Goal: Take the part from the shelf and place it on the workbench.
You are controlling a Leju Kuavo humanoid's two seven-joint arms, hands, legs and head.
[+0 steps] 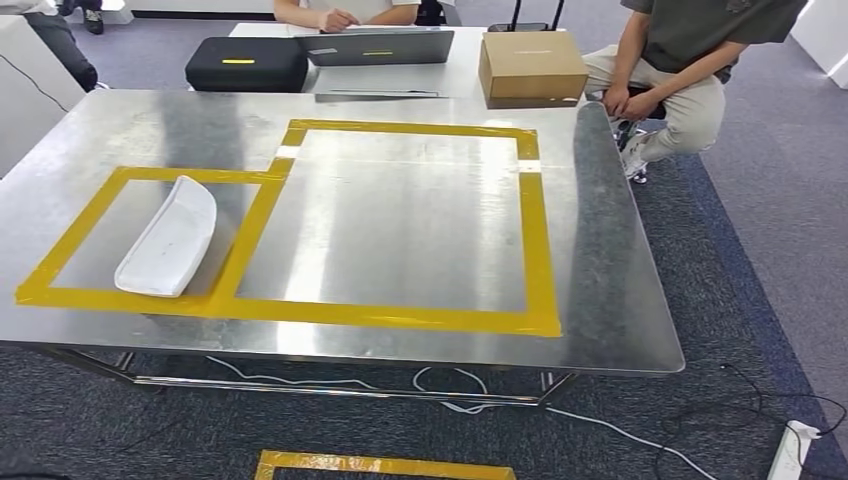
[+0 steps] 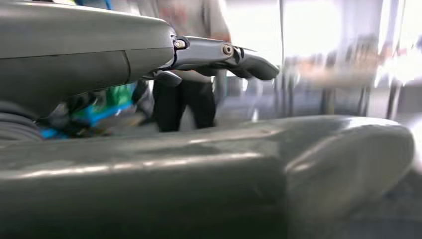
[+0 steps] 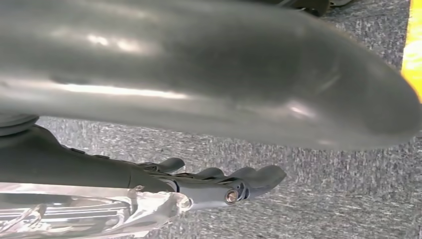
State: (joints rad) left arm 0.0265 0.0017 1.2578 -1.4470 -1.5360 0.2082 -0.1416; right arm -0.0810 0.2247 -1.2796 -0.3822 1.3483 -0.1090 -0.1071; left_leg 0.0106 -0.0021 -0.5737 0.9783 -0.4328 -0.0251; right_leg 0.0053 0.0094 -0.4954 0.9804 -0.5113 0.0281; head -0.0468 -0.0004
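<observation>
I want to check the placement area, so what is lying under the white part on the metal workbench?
The white part lies on bare metal of the workbench, inside the smaller yellow tape frame, near that frame's front edge. What is directly beneath it is covered by the part itself.

Beyond your left hand (image 2: 226, 55), everything is blurred: a person (image 2: 186, 94) standing past the fingertips is cut off at the frame edge, the room just bright smears. By your right hand (image 3: 219, 184), a yellow tape strip (image 3: 413, 55) is clipped at the edge (its full shape can't be told).
</observation>
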